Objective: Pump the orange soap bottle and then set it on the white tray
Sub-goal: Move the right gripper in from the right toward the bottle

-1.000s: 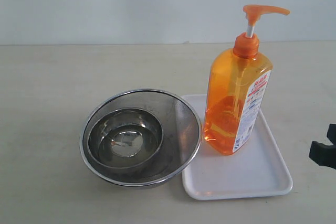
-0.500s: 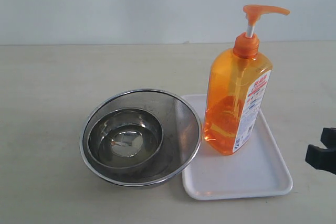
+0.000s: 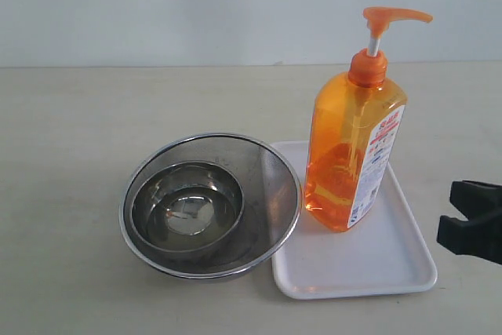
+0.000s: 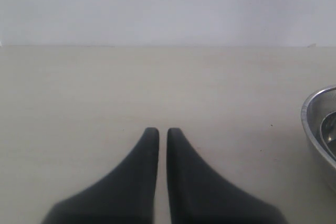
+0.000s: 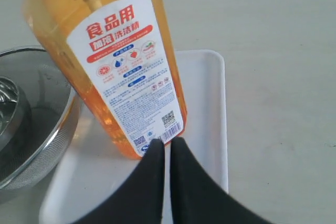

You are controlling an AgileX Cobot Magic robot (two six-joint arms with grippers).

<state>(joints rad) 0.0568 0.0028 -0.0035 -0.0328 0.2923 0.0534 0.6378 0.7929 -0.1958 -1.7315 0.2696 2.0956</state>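
On the white tray [image 3: 396, 260], toward its far end, the orange soap bottle [image 3: 353, 143] stands upright with its pump stem showing. Two nested steel bowls [image 3: 210, 205] sit just beside the tray on the counter [image 3: 70, 131]. Off the tray's right side, the right gripper [image 3: 463, 217] has its fingers pressed together on nothing. The left gripper [image 4: 158, 131] is likewise closed and empty above the counter.

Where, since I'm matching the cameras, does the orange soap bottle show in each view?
Exterior view: orange soap bottle right of centre, standing on the white tray.
Left wrist view: not in it.
Right wrist view: orange soap bottle looms large, label towards camera.
Shared landmark: the large steel bowl, in all three.
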